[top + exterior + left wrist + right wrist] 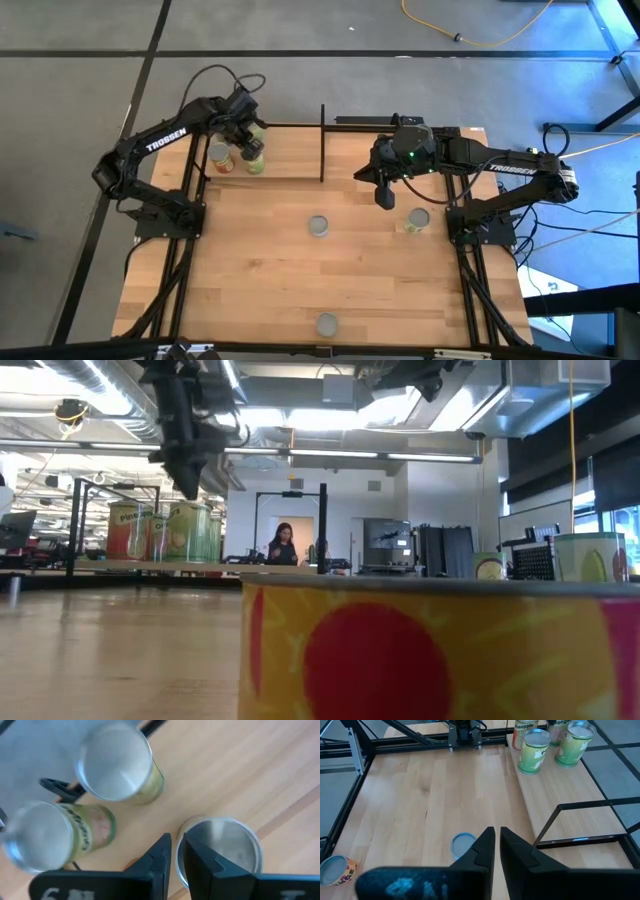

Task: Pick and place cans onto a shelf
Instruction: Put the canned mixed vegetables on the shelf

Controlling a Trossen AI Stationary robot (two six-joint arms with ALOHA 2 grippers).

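My left gripper [247, 133] above the shelf's [290, 160] cans [254, 160], fingers together; right gripper [385, 197] mid-table, fingers nearly together, empty.

Glossy metal-topped cans [535, 751] on smooth pale wood shelf [570, 805].

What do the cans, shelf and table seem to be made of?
Cans: likely metal, with shiny silvery tops and printed paper-like labels. Shelf: pale wood board showing grain, with thin black posts, probably metal. Table: light wood planks, visible seams, matte finish.

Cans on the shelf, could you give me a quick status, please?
Four cans on shelf. Both grippers empty, fingers shut: left gripper over shelf, right gripper over table. Nothing blocking.
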